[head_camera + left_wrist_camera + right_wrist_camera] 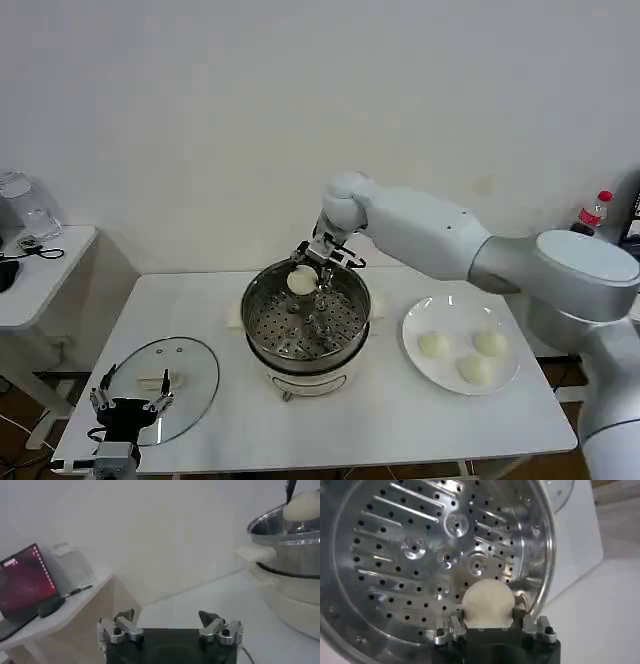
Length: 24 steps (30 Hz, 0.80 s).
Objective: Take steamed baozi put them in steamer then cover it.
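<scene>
Right hand point(488, 622) hides the gripped baozi's point(487, 602) underside above steamer point(540, 555).

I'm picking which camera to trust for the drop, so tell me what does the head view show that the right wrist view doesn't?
Head view alone: the white plate with three baozi, the cover lying flat on the table's left, and the left gripper open above it.

Right wrist view alone: the steamer's perforated tray close up, bare of buns.

Both: the right gripper shut on one steamed baozi, held over the steamer.
</scene>
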{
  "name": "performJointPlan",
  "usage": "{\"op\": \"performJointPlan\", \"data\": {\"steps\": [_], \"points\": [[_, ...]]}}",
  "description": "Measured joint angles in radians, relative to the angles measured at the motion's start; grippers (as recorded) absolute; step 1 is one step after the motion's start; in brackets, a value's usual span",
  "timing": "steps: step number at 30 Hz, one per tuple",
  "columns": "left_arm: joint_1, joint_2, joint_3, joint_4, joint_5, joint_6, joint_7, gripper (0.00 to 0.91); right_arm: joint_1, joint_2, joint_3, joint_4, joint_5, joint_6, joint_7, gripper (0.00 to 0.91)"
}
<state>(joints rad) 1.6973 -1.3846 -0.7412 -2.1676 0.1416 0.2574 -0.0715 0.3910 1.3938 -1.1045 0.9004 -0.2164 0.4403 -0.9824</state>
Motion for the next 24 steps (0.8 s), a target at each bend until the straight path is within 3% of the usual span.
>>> {"op": "performJointPlan", "data": {"steps": [11,12,13,14,24], "points": [[-0.004,-0.002,-0.001,0.004,-0.002,-0.001,-0.001,0.907,-0.027,0.038,0.000,-0.065,-0.065,0.071,0.010,0.695],[-0.003,-0.003,-0.001,0.004,-0.002,-0.001,-0.001,0.907,-0.029,0.039,0.000,-0.068,-0.069,0.075,0.011,0.725],[-0.003,-0.003,-0.001,0.004,-0.002,-0.001,-0.001,0.907,-0.031,0.040,0.000,-0.072,-0.074,0.080,0.012,0.856],[-0.003,-0.004,-0.001,0.003,-0.002,-0.001,-0.001,0.907,-0.032,0.041,0.000,-0.077,-0.080,0.084,0.012,0.907],[-0.003,-0.003,0.000,-0.006,-0.002,0.001,-0.002,0.907,-0.010,0.023,0.012,-0.064,-0.074,0.100,0.017,0.907]]}}
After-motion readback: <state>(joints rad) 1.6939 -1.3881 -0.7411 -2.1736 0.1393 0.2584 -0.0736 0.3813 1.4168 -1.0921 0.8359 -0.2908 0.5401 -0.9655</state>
